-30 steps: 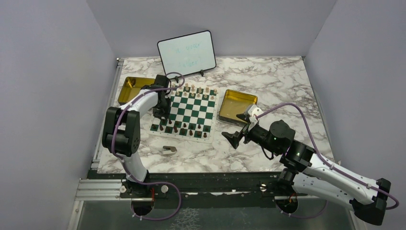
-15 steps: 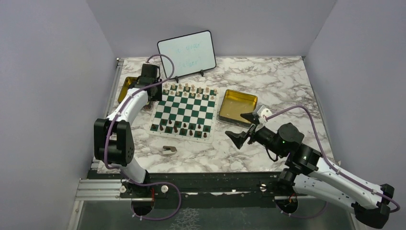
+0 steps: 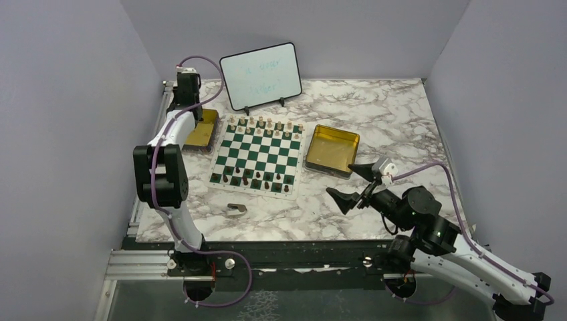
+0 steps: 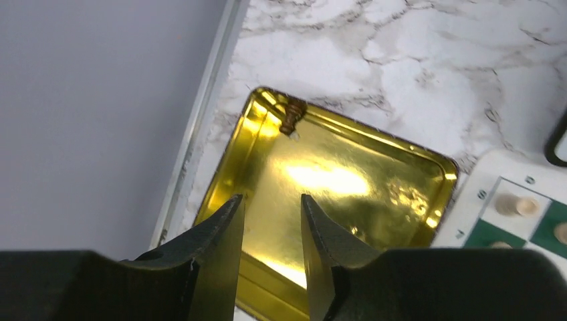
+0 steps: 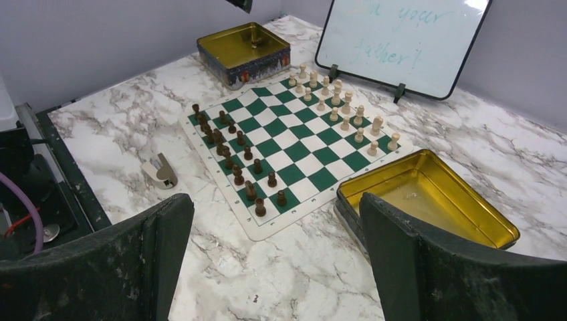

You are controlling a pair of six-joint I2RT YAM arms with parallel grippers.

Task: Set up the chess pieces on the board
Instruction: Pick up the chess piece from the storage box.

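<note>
The green-and-white board (image 3: 259,152) lies mid-table. Light tan pieces (image 3: 264,125) fill its far rows, dark brown pieces (image 3: 251,178) its near rows. It also shows in the right wrist view (image 5: 294,144). My left gripper (image 3: 182,104) hangs open and empty over the left gold tin (image 3: 204,130). In the left wrist view, its fingertips frame the tin (image 4: 348,174), where one dark brown piece (image 4: 292,115) lies in the far corner ahead of the gripper (image 4: 271,200). My right gripper (image 3: 354,184) is wide open and empty above bare marble near the right tin (image 3: 332,148).
A white whiteboard (image 3: 261,75) stands behind the board. A small, thick grey-beige clip-like object lies on the marble in front of the board. The table's left rail and the wall run close beside the left tin.
My left arm has swung from the board's left edge back and left to above the left tin. My right arm has drawn back toward the near right, still open.
</note>
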